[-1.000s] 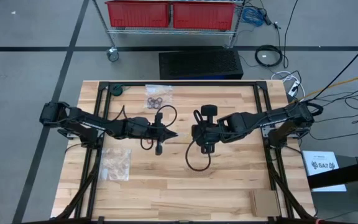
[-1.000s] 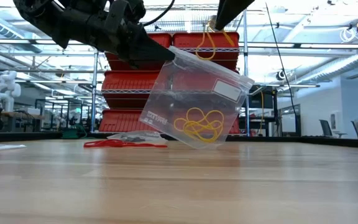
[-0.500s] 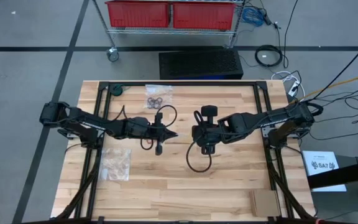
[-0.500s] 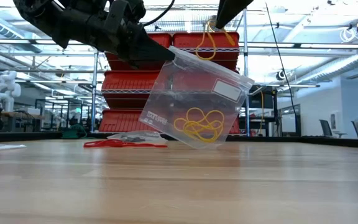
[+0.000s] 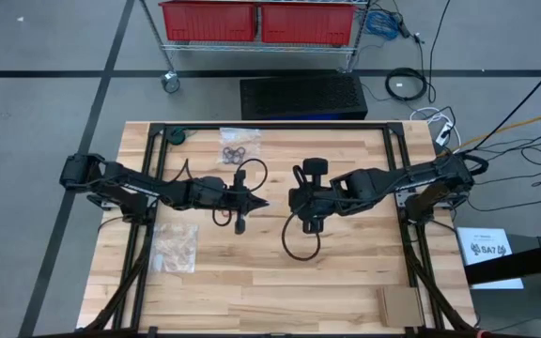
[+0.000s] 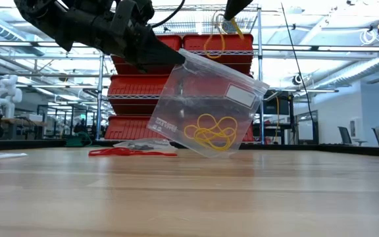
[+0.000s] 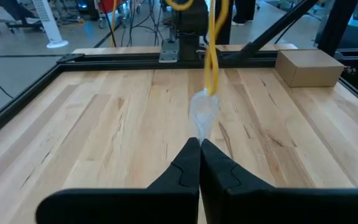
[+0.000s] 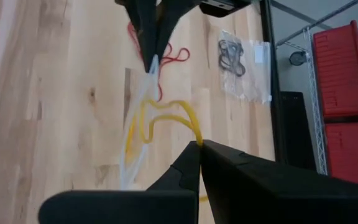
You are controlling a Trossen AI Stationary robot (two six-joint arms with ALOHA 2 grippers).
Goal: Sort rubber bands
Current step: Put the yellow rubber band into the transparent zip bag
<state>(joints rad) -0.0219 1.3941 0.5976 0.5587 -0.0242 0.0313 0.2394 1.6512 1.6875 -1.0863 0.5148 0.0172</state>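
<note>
Left gripper (image 6: 176, 58) pinched on clear bag (image 6: 206, 108) corner, midair, clear from low and right wrist views. Right gripper (image 8: 200, 144) clamped on yellow rubber band (image 8: 166, 115). Red bands (image 6: 131, 152) on table (image 6: 242, 197) behind.

three clear bags (image 5: 175, 247), two grippers (image 5: 263, 202), one cardboard box (image 5: 399, 305)

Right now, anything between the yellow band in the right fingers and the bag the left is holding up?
Nothing visible. The right gripper pinches a yellow band directly above the clear bag that the left gripper holds by its top edge; only air between them.
</note>
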